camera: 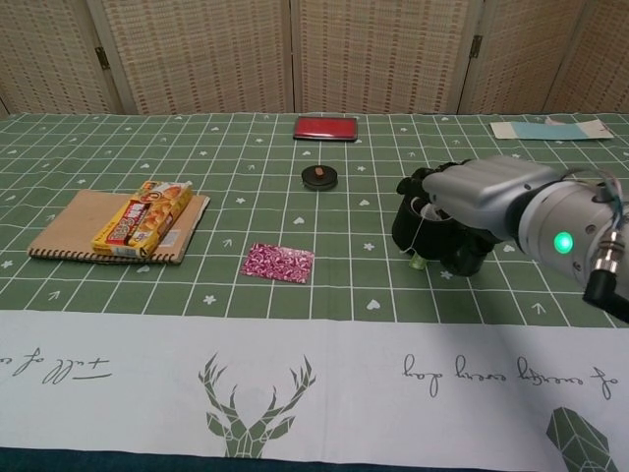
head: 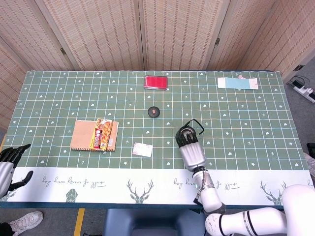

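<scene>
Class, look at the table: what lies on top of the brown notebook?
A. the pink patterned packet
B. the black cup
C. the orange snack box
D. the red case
C: the orange snack box rests on the brown notebook, while the other things lie apart on the cloth.
</scene>
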### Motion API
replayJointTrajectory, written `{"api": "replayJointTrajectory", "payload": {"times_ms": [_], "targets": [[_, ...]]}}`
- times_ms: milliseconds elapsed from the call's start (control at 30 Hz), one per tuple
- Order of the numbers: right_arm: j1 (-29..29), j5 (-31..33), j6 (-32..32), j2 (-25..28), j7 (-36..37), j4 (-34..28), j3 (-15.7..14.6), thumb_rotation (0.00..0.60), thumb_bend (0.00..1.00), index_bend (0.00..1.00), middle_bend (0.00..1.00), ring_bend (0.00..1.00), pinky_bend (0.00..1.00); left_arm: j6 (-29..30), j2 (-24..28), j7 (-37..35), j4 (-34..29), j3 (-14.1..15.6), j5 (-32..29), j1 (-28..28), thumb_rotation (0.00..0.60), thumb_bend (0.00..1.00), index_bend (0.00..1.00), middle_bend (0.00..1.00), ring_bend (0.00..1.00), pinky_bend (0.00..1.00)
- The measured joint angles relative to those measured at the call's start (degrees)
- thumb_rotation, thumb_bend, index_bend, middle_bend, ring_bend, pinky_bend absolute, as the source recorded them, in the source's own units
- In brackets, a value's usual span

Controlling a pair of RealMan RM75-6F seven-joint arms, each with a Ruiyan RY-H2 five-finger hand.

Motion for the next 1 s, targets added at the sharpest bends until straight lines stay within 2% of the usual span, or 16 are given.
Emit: {"api": "replayJointTrajectory", "payload": {"times_ms": [67, 200, 233, 300, 367, 433, 533, 567, 600, 667, 733, 867, 933, 1000], "targets": [[0.56, 2.56, -1.26, 2.34, -0.38, -2.45, 0.27, 0.6, 0.44, 0.0, 0.0, 0.0, 0.0, 0.06, 0.03, -0.25, 0.07, -0.01, 0.02, 0.04, 0.6, 0.35, 0.09, 0.14, 0.16, 0.12], [1.37, 3.81, -1.63, 6.94, -0.13, -7.1, 1.07, 0.6, 0.44, 0.02, 0.0, 0.0, 0.0, -0.04, 0.03, -0.57, 0.3, -0.1, -0.04, 0.0, 0.6, 0.35, 0.1, 0.14, 0.16, 0.12], [1.72, 4.3, -1.14, 8.35, -0.17, -8.48, 1.57, 0.6, 0.44, 0.05, 0.0, 0.0, 0.0, -0.14, 0.0, -0.5, 0.35, -0.13, -0.09, -0.04, 0.6, 0.35, 0.1, 0.14, 0.16, 0.12], [2.31, 5.62, -0.11, 9.97, -0.27, -10.13, 2.59, 0.6, 0.44, 0.19, 0.0, 0.0, 0.0, -0.38, -0.07, -0.31, 0.36, -0.15, -0.16, -0.14, 0.6, 0.35, 0.11, 0.14, 0.16, 0.12], [3.18, 8.03, 0.98, 11.24, -0.51, -11.53, 4.02, 0.6, 0.44, 0.25, 0.01, 0.0, 0.0, -0.38, -0.11, -0.23, 0.33, -0.19, -0.19, -0.16, 0.6, 0.35, 0.11, 0.14, 0.16, 0.12], [4.08, 10.58, 1.9, 12.39, -0.7, -12.65, 5.39, 0.6, 0.44, 0.26, 0.08, 0.0, 0.0, -0.29, -0.13, -0.28, 0.35, -0.23, -0.22, -0.12, 0.6, 0.35, 0.11, 0.14, 0.16, 0.13], [5.65, 14.99, 3.02, 14.22, -0.88, -14.07, 7.39, 0.6, 0.44, 0.26, 0.29, 0.08, 0.0, -0.23, -0.11, -0.49, 0.5, -0.31, -0.31, -0.08, 0.6, 0.35, 0.1, 0.14, 0.16, 0.13], [6.31, 16.74, 3.32, 14.85, -0.98, -14.35, 7.98, 0.6, 0.44, 0.27, 0.37, 0.15, 0.03, -0.23, -0.1, -0.58, 0.52, -0.31, -0.3, -0.07, 0.6, 0.35, 0.1, 0.14, 0.16, 0.13], [6.8, 18.02, 3.5, 15.25, -1.06, -14.46, 8.35, 0.6, 0.44, 0.27, 0.41, 0.19, 0.05, -0.24, -0.09, -0.67, 0.53, -0.31, -0.28, -0.07, 0.6, 0.35, 0.1, 0.14, 0.16, 0.13], [7.97, 20.96, 3.73, 15.91, -1.26, -14.33, 9.11, 0.6, 0.44, 0.28, 0.49, 0.28, 0.16, -0.22, -0.05, -0.85, 0.56, -0.33, -0.29, -0.05, 0.6, 0.35, 0.1, 0.14, 0.16, 0.13], [9.18, 24.04, 3.83, 16.25, -1.45, -13.64, 9.84, 0.6, 0.44, 0.29, 0.5, 0.31, 0.24, -0.09, -0.08, -0.91, 0.59, -0.39, -0.33, -0.01, 0.6, 0.35, 0.1, 0.14, 0.17, 0.13], [11.55, 30.18, 3.99, 16.42, -1.98, -11.51, 11.35, 0.6, 0.44, 0.29, 0.52, 0.35, 0.3, -0.04, -0.11, -1.18, 0.77, -0.44, -0.29, 0.02, 0.6, 0.35, 0.1, 0.14, 0.17, 0.13], [12.92, 33.9, 4.06, 16.33, -2.46, -10.11, 12.29, 0.6, 0.44, 0.29, 0.57, 0.41, 0.38, -0.04, -0.08, -1.44, 0.85, -0.46, -0.27, 0.0, 0.6, 0.35, 0.1, 0.14, 0.17, 0.13], [14.17, 37.31, 4.09, 16.19, -3.03, -8.76, 13.11, 0.6, 0.44, 0.28, 0.67, 0.52, 0.48, 0.02, 0.0, -1.81, 0.95, -0.48, -0.24, 0.03, 0.6, 0.35, 0.1, 0.14, 0.17, 0.13]]}}
